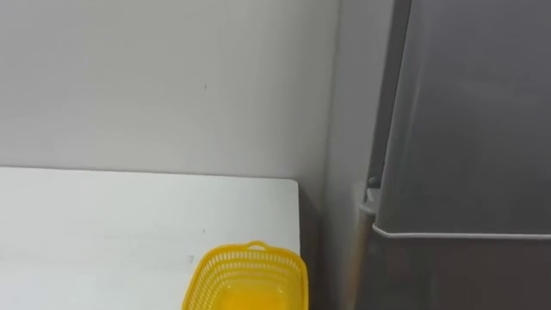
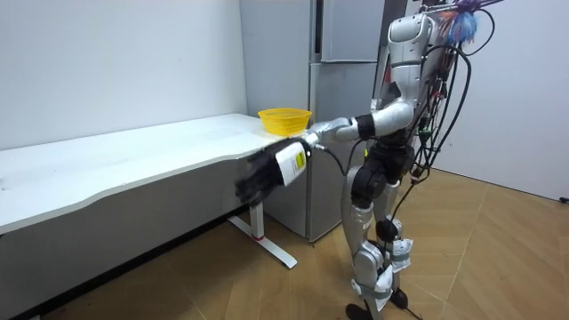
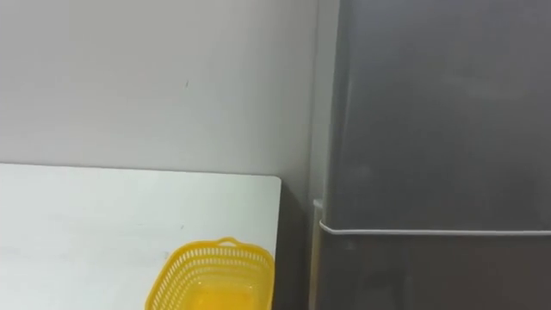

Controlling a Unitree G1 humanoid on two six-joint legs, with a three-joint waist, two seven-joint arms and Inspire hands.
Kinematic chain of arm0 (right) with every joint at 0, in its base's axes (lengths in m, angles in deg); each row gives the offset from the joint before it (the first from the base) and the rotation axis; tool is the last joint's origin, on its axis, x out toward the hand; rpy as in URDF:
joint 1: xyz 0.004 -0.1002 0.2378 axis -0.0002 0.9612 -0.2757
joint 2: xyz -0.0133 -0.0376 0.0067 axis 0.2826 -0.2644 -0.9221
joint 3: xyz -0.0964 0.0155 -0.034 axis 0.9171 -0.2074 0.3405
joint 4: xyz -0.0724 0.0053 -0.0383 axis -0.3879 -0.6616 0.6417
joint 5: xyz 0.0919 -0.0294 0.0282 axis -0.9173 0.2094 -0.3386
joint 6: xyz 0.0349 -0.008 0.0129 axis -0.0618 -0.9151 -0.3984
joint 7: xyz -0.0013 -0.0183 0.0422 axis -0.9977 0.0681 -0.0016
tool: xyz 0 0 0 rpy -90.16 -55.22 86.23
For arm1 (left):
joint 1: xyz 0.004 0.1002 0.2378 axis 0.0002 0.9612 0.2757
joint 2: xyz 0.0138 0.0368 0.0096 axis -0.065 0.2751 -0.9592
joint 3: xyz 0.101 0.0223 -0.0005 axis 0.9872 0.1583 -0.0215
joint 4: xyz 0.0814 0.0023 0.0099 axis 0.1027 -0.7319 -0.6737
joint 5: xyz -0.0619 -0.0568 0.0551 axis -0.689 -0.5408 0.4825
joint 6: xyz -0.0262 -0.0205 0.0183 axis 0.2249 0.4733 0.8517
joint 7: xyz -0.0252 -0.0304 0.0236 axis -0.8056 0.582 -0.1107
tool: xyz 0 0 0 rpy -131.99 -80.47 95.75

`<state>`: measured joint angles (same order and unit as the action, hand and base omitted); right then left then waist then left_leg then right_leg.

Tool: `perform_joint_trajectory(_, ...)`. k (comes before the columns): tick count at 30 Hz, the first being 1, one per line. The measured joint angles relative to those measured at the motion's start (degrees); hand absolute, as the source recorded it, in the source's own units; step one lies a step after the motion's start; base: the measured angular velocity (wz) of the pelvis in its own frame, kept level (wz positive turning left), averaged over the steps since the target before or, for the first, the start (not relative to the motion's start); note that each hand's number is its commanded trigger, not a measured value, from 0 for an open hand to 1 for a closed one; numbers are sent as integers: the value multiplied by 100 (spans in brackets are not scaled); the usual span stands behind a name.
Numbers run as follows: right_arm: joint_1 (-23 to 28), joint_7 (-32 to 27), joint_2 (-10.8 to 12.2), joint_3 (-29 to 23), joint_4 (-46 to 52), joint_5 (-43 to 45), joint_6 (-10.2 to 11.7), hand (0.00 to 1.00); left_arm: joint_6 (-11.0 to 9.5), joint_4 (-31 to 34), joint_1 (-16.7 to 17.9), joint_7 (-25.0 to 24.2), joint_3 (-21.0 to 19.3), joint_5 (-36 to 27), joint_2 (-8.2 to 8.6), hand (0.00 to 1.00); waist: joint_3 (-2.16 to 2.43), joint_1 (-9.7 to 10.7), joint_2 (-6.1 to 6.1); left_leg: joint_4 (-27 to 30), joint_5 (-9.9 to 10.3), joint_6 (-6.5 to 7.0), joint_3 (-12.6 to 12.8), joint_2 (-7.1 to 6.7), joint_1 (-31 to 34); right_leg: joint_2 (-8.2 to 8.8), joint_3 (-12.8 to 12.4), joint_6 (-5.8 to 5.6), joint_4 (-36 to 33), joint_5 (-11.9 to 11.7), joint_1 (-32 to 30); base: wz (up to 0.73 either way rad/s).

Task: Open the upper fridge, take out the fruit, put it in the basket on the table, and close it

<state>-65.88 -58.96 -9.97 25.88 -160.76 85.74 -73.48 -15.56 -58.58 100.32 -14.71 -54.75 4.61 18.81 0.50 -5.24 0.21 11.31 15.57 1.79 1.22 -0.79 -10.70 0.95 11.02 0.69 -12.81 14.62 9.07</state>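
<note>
The grey fridge (image 1: pixel 465 129) fills the right side of the eye views with both doors shut. A seam (image 1: pixel 456 232) divides the upper door from the lower one. In the room view I stand in front of the fridge (image 2: pixel 342 36), by the end of the white table. My left arm reaches out towards the room view's left, and its dark left hand (image 2: pixel 258 178) hangs in the air in front of the table's edge, holding nothing that I can make out. Its fingers are blurred.
A yellow mesh basket (image 1: pixel 247 277) sits on the white table (image 1: pixel 103 224) at the corner nearest the fridge. A plain wall runs behind both. A narrow gap separates the table's end from the fridge. Wooden floor lies around me in the room view.
</note>
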Motion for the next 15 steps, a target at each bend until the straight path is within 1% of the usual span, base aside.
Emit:
perform_joint_trajectory(2,19,1,-3,0,-17,5,19,0,-51,610,-1,108,-66,6,-15,0,-2,10,1,14,0,0,-3,-4,0,2,-12,0,-2,0,-13,0)
perform_joint_trajectory(3,20,1,-6,0,-28,3,19,0,-61,762,0,144,-63,6,-25,0,-3,11,2,21,0,0,-4,-4,2,4,-21,0,6,0,-16,0)
perform_joint_trajectory(5,32,15,-8,0,-56,-26,21,0,-81,1358,0,188,-37,75,-72,0,-6,43,2,39,0,0,-28,0,13,6,-21,1,11,1,0,0)
perform_joint_trajectory(6,33,26,-7,-1,-63,-22,22,0,-112,1461,0,169,-19,154,-87,0,-7,51,2,38,0,0,-34,0,18,7,-20,1,10,1,5,0)
perform_joint_trajectory(7,32,49,-5,0,-73,6,30,0,-185,1672,-6,118,-16,210,-96,0,-7,90,-2,42,0,0,-39,-2,25,18,-10,1,9,0,8,3)
perform_joint_trajectory(8,31,94,-5,0,-99,13,48,0,-208,1924,-10,41,-16,210,-100,0,-10,137,3,42,0,1,-41,0,25,41,2,1,5,0,7,4)
perform_joint_trajectory(9,30,110,-5,0,-118,13,55,0,-226,2034,-11,-1,-15,202,-108,0,-10,173,3,45,0,1,-50,2,26,42,9,1,5,0,9,5)
perform_joint_trajectory(10,35,136,-3,6,-163,11,70,0,-259,2195,-42,-101,5,200,-138,0,-23,216,23,42,-1,2,-75,4,32,42,14,1,5,0,6,6)
perform_joint_trajectory(12,40,190,7,13,-240,12,59,0,-287,2392,-124,-296,83,179,-176,0,-27,265,25,34,-1,3,-115,2,62,38,18,-1,6,-1,-15,7)
perform_joint_trajectory(13,44,269,19,21,-251,20,48,0,-287,2653,-126,-431,201,86,-175,0,-20,310,15,28,-1,3,-134,0,105,33,17,-1,5,-1,-45,0)
perform_joint_trajectory(14,47,329,25,19,-253,23,47,0,-289,2900,-129,-616,305,-32,-175,0,-35,342,48,37,-6,5,-133,-1,124,7,9,3,4,-11,-84,0)
perform_joint_trajectory(15,51,346,28,15,-250,32,48,0,-288,3009,-142,-727,365,-73,-175,0,-28,370,34,40,-13,6,-138,-7,126,-1,13,5,14,-19,-86,-3)
